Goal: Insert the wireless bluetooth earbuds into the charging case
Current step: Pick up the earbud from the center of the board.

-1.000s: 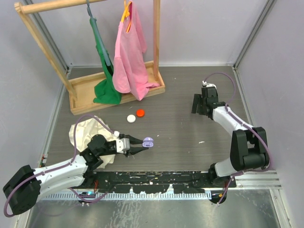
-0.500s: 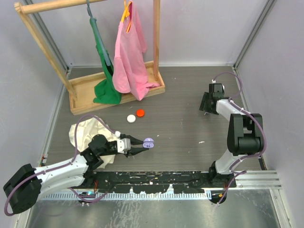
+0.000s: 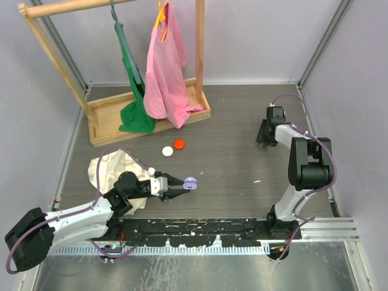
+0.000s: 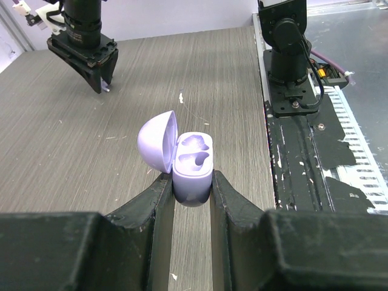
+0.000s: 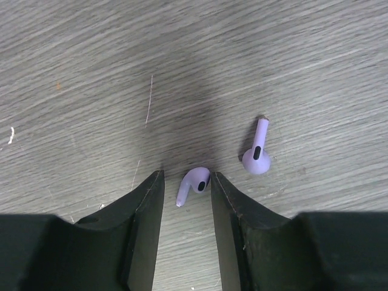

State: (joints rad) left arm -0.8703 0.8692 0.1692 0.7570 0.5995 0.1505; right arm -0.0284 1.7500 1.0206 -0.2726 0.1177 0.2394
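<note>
The charging case is pale lavender, and its lid stands open over two empty wells. My left gripper is shut on its base and holds it well above the table near the front. Two lavender-white earbuds lie on the table at the far right. One earbud lies between the fingers of my right gripper; its head touches the right finger and a gap remains on the left. The other earbud lies just outside to the right. In the top view the right gripper points down at the table.
A wooden rack at the back left carries a pink garment and a green one. A white cloth lies by the left arm. A red cap and a white cap sit mid-table. A black taped strip runs along the front.
My right gripper has swung toward the far right, come down over the earbuds, and its jaws have narrowed around one. The left gripper and the case have not moved.
</note>
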